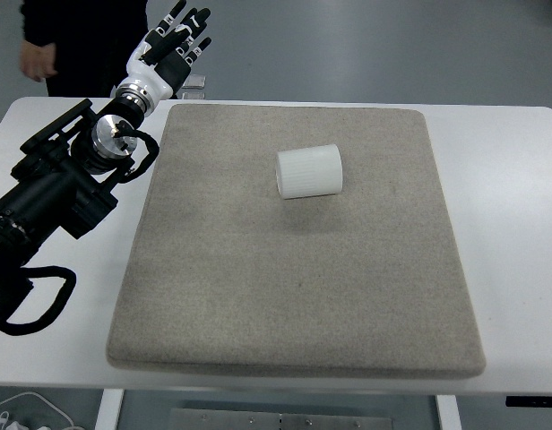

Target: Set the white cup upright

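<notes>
At the far left corner of the table, my left hand (175, 43) hangs raised beyond the table's (513, 179) back edge, fingers spread and straight, holding nothing. Its black arm (56, 184) runs back along the left margin toward me. From that hand, the cup (309, 171) lies to the right and nearer to me, well apart from the fingers, with the upper left corner of the grey mat (294, 305) between them.

The cup is white and ribbed, and rests on its side on the mat's upper middle, clear of every edge. Its long axis runs roughly left to right, tilted slightly, with one flat end turned toward the left, the side my hand would come from. I cannot tell from here whether that end is the mouth or the base.

My right hand is not visible, so I judge the left to be the one to use. The task has not begun: the cup is untouched. A person's dark sleeve and hand (32, 61) show behind the table at upper left.
</notes>
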